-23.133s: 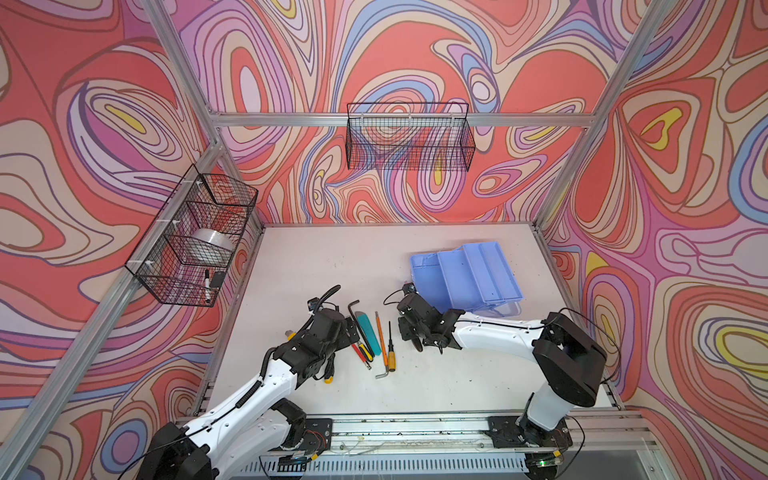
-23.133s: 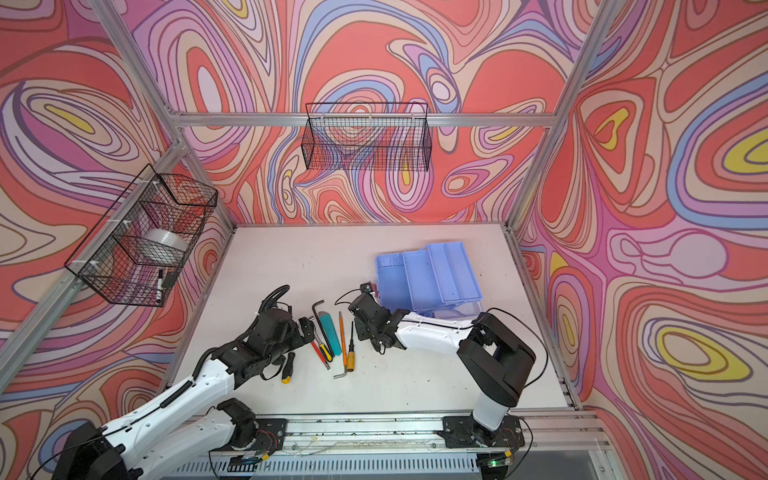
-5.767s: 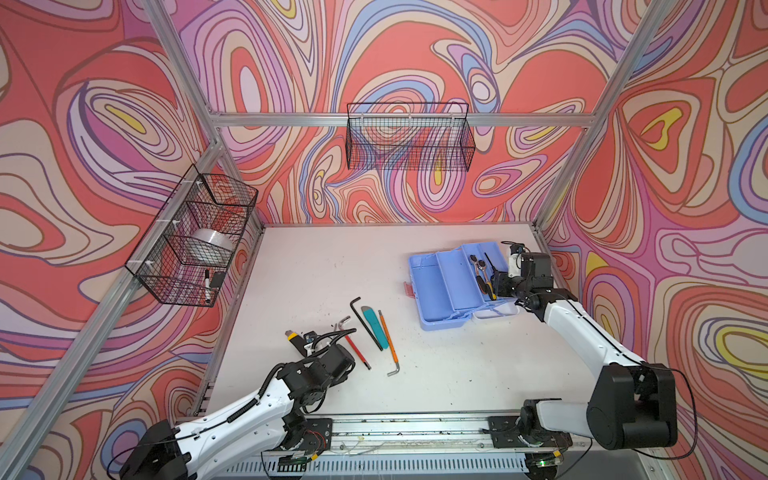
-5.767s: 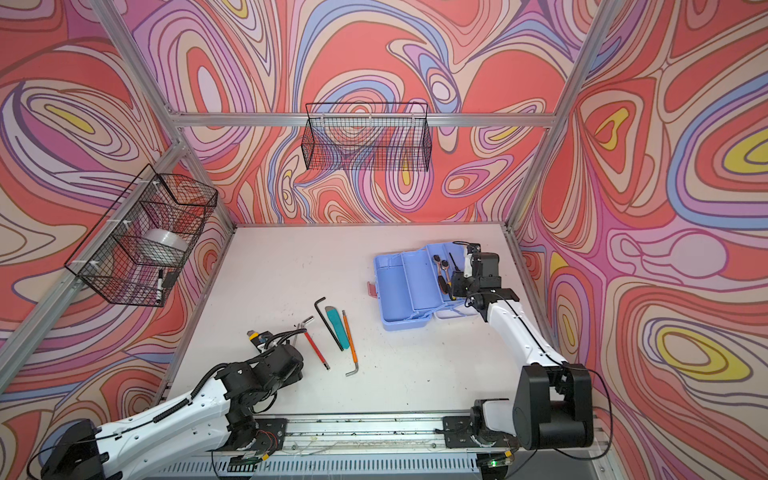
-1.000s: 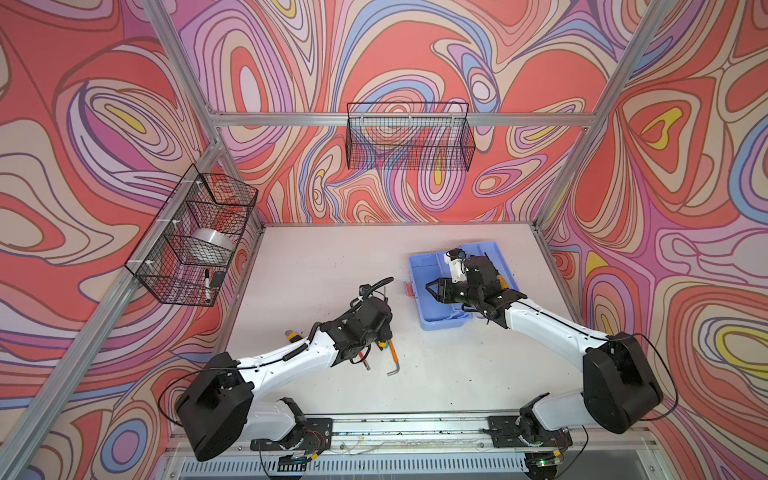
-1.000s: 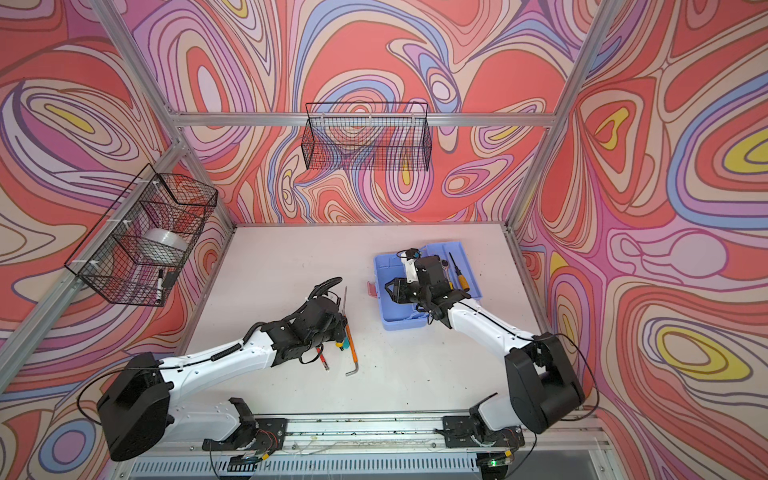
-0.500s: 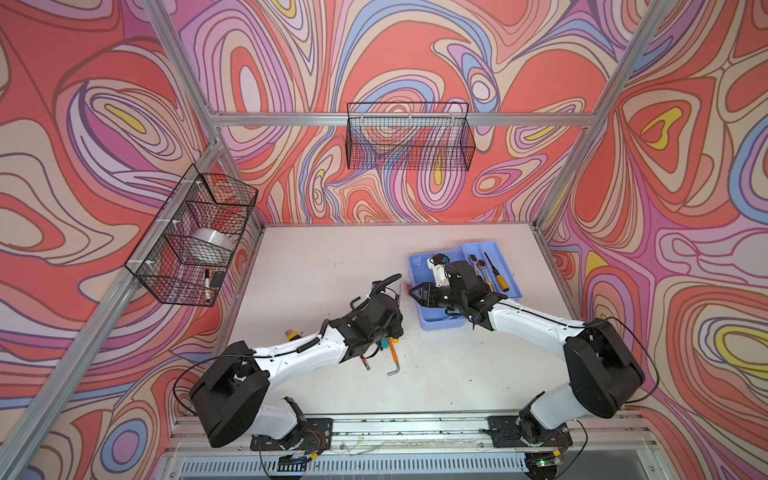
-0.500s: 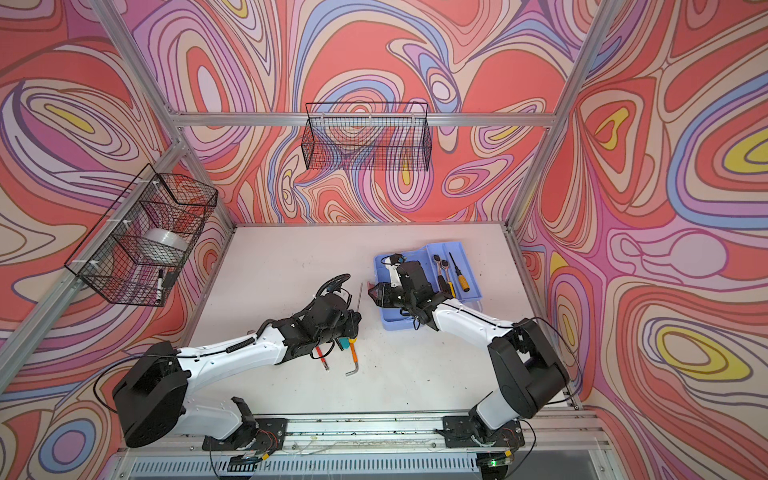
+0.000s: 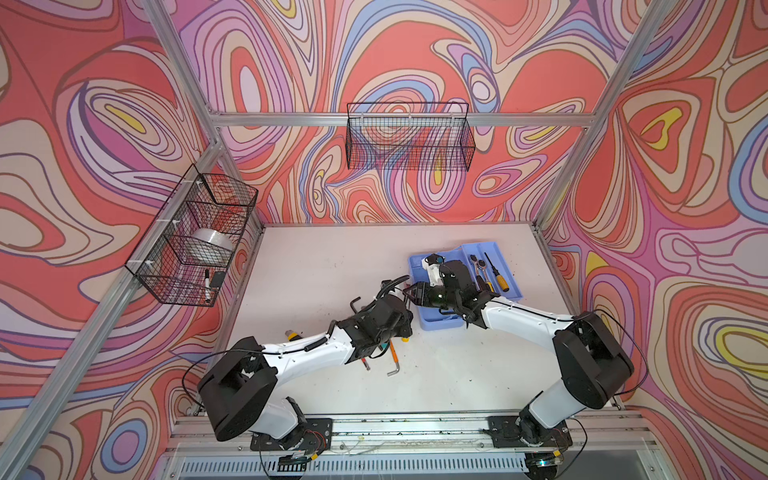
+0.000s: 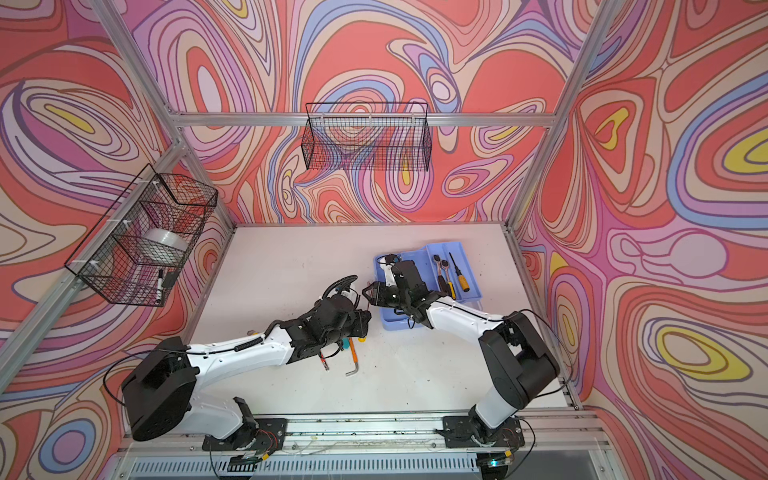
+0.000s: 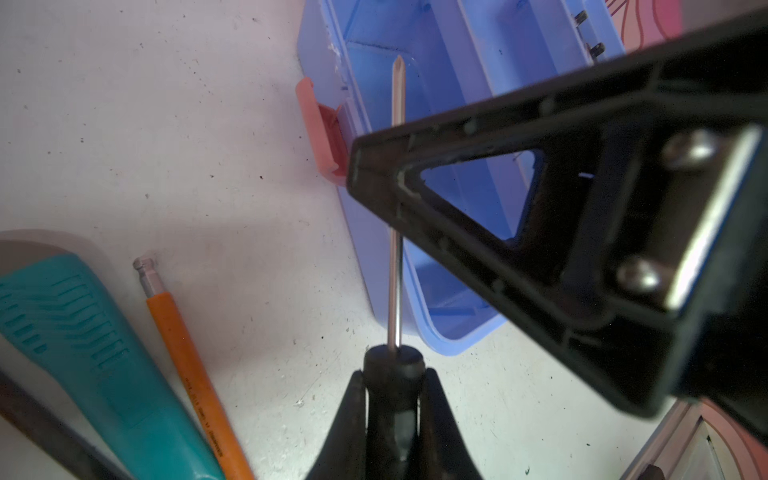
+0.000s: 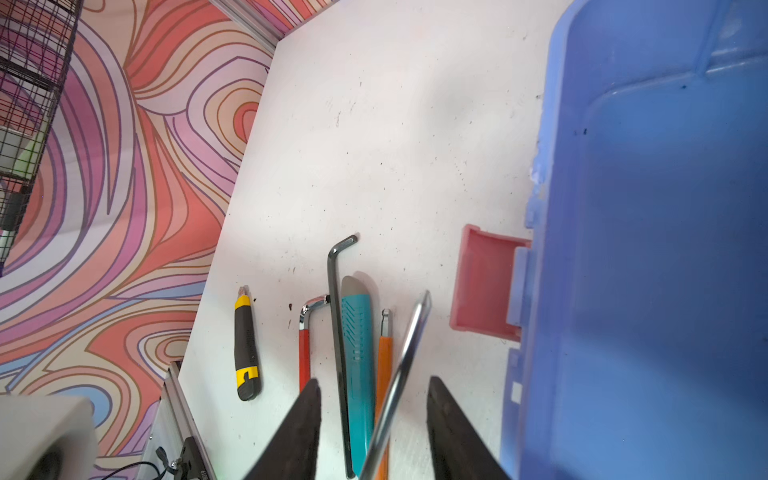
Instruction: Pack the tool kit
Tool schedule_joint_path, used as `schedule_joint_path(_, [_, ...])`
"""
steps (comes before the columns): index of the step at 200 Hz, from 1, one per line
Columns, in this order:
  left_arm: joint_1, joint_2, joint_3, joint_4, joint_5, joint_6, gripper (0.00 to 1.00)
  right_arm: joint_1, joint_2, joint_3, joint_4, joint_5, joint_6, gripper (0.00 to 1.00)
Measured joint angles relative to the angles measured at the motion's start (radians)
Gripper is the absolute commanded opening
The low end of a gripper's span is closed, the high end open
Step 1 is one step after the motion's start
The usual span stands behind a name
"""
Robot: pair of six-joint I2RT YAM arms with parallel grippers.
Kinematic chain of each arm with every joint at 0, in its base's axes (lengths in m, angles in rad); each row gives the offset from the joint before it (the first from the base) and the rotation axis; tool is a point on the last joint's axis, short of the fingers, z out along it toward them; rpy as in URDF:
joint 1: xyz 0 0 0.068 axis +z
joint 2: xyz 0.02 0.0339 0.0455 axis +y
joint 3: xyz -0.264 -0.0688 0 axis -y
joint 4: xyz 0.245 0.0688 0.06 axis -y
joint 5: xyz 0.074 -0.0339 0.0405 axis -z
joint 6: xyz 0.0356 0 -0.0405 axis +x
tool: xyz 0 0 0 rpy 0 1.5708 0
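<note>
The tool kit (image 9: 440,323) lies open on the right half of the desk (image 9: 332,270), toward the far side. Just left of the kit's near corner, the left end effector (image 11: 395,386) is clamped on the black handle of a screwdriver (image 11: 397,266), whose shaft points over the kit. The right end effector (image 12: 374,384) reaches leftward from above the kit, jaws apart on either side of that shaft.
</note>
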Motion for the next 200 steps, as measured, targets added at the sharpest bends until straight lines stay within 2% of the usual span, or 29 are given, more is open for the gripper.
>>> schedule_joint_path(18, [-0.008, 0.002, 0.001, 0.022, -0.002, 0.000, 0.00, 0.000, 0.000, 0.000, 0.005, -0.004, 0.010, 0.34])
schedule_joint_path(77, [-0.018, 0.037, 0.016, 0.056, -0.011, -0.001, 0.00, 0.000, 0.000, 0.002, 0.013, -0.010, 0.042, 0.00])
schedule_joint_path(105, [-0.018, 0.037, 0.016, 0.062, -0.014, -0.003, 0.03, -0.004, -0.003, 0.002, 0.005, -0.006, 0.047, 0.00])
schedule_joint_path(121, [-0.019, 0.037, 0.016, 0.062, -0.017, -0.003, 0.15, -0.004, -0.005, 0.004, -0.007, -0.003, 0.043, 0.00])
schedule_joint_path(152, [-0.024, 0.003, 0.007, 0.061, -0.037, -0.002, 0.62, -0.009, -0.026, 0.034, -0.068, -0.001, 0.016, 0.00])
schedule_joint_path(164, [-0.024, -0.033, -0.011, 0.056, -0.058, -0.003, 0.76, -0.026, -0.048, 0.047, -0.101, -0.006, -0.004, 0.00])
schedule_joint_path(178, [-0.024, -0.079, -0.037, 0.042, -0.089, -0.004, 0.86, -0.066, -0.076, 0.067, -0.142, -0.008, -0.034, 0.00])
schedule_joint_path(200, [-0.024, -0.146, -0.080, -0.001, -0.148, -0.010, 0.93, -0.164, -0.126, 0.104, -0.213, -0.006, -0.094, 0.00])
